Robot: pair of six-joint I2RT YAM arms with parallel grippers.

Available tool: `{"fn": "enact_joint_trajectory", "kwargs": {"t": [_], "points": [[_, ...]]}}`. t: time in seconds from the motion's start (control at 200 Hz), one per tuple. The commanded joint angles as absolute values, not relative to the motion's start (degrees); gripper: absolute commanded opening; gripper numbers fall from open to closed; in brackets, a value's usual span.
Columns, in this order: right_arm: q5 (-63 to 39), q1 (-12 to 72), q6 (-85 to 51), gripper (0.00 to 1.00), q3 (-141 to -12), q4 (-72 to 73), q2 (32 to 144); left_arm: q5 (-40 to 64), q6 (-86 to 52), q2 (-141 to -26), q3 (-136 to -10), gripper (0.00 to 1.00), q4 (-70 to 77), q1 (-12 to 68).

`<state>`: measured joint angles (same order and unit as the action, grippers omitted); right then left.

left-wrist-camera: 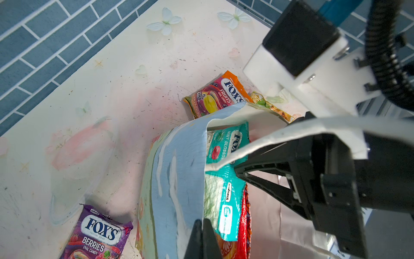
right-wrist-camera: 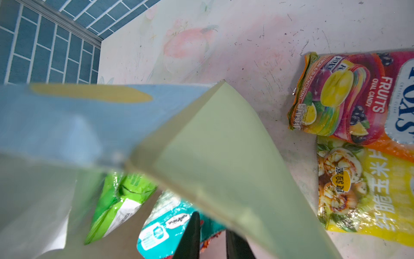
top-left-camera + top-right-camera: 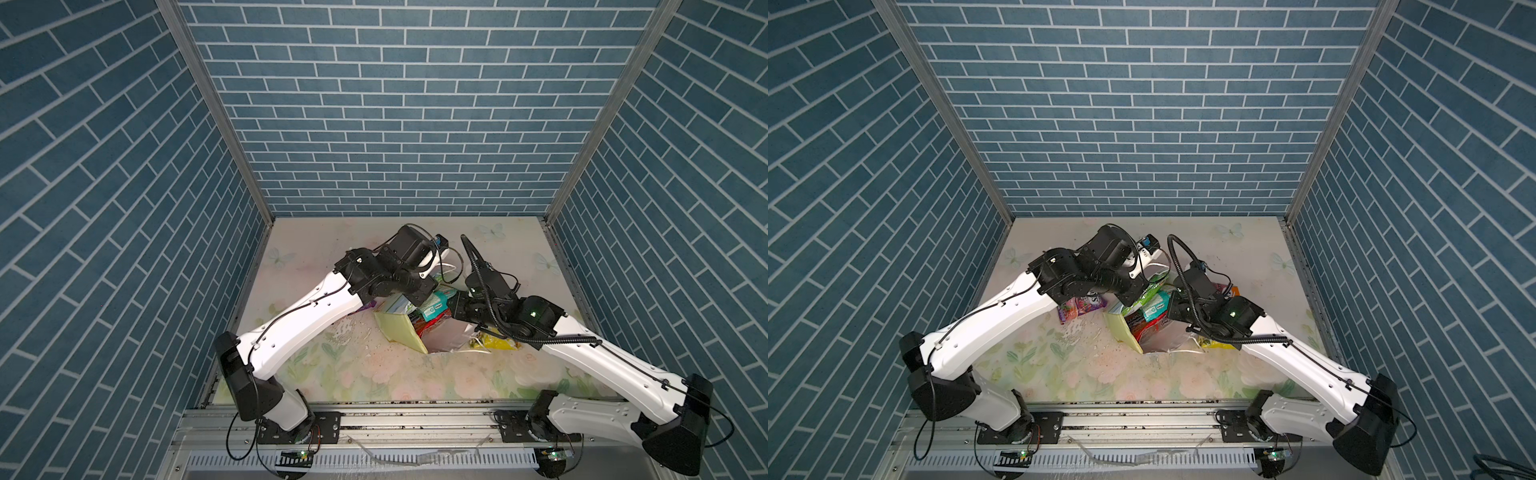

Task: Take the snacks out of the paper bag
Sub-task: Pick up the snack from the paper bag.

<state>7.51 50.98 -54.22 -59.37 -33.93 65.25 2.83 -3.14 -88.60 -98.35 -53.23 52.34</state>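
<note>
Blue brick walls point(image 3: 395, 124) stand around a flowered table point(image 3: 374, 374).

The left arm point(image 3: 299, 320) climbs from its front corner, bends at the elbow and points its wrist down. Under it, on the table, lies a purple packet point(image 1: 98, 233), just beside the paper bag point(image 1: 179, 168). The left gripper point(image 1: 202, 224) is pressed tight on the top edge of the bag's blue wide side (paper sits right between the two fingers).

The bag stands in the middle of the table with its mouth open. Inside it are a green packet point(image 2: 116, 201), a teal packet point(image 1: 226, 201) and a red packet point(image 1: 243, 224), packed close together. A wide stretch of flowered table lies between the bag and the front rail.

The right gripper point(image 2: 211, 231) pokes into the bag's mouth. Its jaws are a little apart. One finger touches the teal packet, and the bag's pale green narrow side hides the other fingertip, so I cannot tell if it is pinching anything.

Right of the bag, an orange packet point(image 2: 349, 96) and a yellow packet point(image 2: 367, 192) lie touching on the table. The right arm point(image 3: 602, 357) stretches low from its front corner, with its wrist turned toward the bag.
</note>
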Motion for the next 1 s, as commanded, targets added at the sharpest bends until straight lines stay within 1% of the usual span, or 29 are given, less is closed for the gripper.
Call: {"fn": "enact_joint_trajectory", "kwargs": {"t": [0.0, 0.17, 0.21, 0.24, 0.25, 0.495, 0.995], "points": [[9.35, 51.26, -55.64, 0.22, -58.69, -32.3, 66.24, 3.25, -2.37, -87.54, -99.74, 0.0, -54.22, 52.58], [9.21, 51.33, -55.5, 0.12, -58.89, -31.08, 67.54, 3.16, -2.43, -87.11, -99.41, 0.0, -54.23, 52.62], [9.39, 51.28, -55.5, 0.08, -59.03, -31.03, 67.59, 3.12, -2.41, -86.88, -99.25, 0.0, -54.14, 52.62], [9.49, 51.3, -55.44, 0.03, -59.07, -31.02, 67.59, 3.01, -2.41, -86.83, -99.23, 0.0, -54.21, 52.61], [9.56, 51.29, -55.45, 0.0, -59.1, -31.02, 67.59, 2.99, -2.43, -86.77, -99.21, 0.0, -54.22, 52.64], [9.4, 51.31, -54.2, 0.0, -59.99, -31.68, 66.38, 2.13, -2.11, -86.48, -99.23, 0.0, -54.3, 52.56], [6.01, 51.34, -45.06, 0.0, -64.32, -33.31, 61.14, 1.94, -2.02, -87.51, -100.51, 0.0, -54.08, 52.22]]}}
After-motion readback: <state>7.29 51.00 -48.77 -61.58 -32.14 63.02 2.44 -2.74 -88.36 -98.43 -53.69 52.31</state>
